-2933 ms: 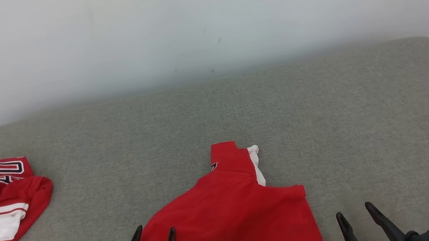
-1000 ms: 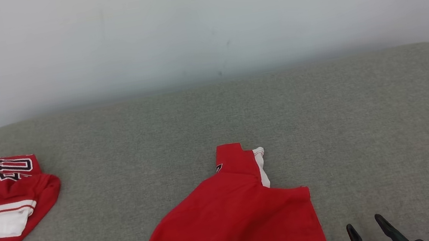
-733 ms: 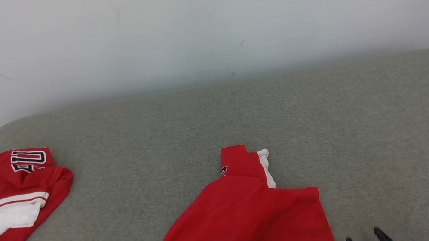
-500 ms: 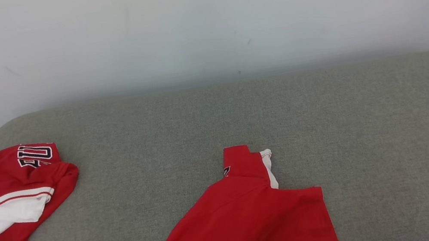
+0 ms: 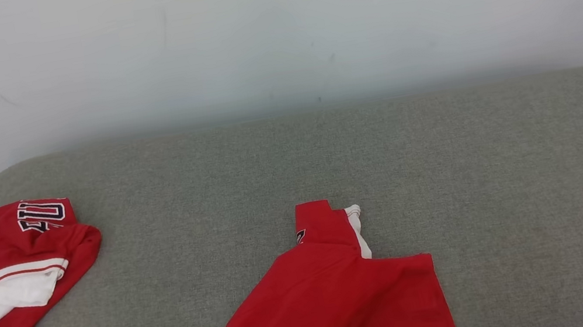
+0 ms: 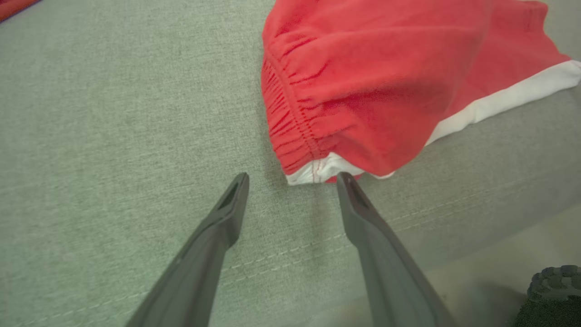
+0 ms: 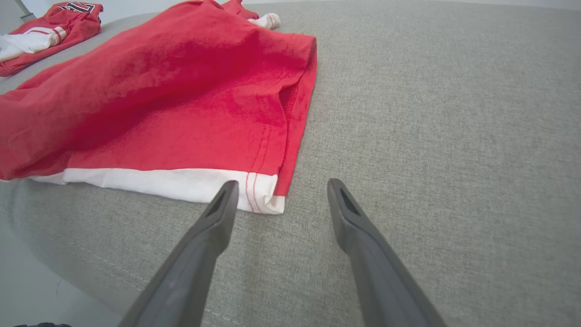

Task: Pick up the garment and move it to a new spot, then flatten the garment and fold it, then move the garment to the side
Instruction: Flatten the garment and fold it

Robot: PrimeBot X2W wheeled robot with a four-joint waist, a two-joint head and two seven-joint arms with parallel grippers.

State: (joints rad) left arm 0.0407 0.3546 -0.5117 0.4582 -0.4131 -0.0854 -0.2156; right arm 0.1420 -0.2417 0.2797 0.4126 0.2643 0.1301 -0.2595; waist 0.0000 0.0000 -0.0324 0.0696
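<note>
**On the grey cushion: garment laid out, both hands spread**

On the grey cushion, the red garment lies at the near centre, and its nearest part is cut off by the lower edge of the head view. Its long axis runs from the near edge of the cushion away toward the pale wall, leaning slightly to the robot's left. The broad body is nearest the robot. A narrow red tab with a white strip beside it forms the far end and points at the wall.

Left hand: the two dark fingers stand spread and grip nothing. In the left wrist view the tips sit low over the cushion at the garment's near left corner. A gathered, elastic-looking edge runs along that side, and its white-trimmed corner lies just beyond the gap between the fingertips.

Right hand: the fingers are likewise spread and grip nothing. In the right wrist view the tips sit at the garment's near right corner. The white hem band with red stitching ends just beside one fingertip; the other fingertip is over bare cushion.

A second red-and-white garment, crumpled, lies well apart at the cushion's far left edge.
</note>
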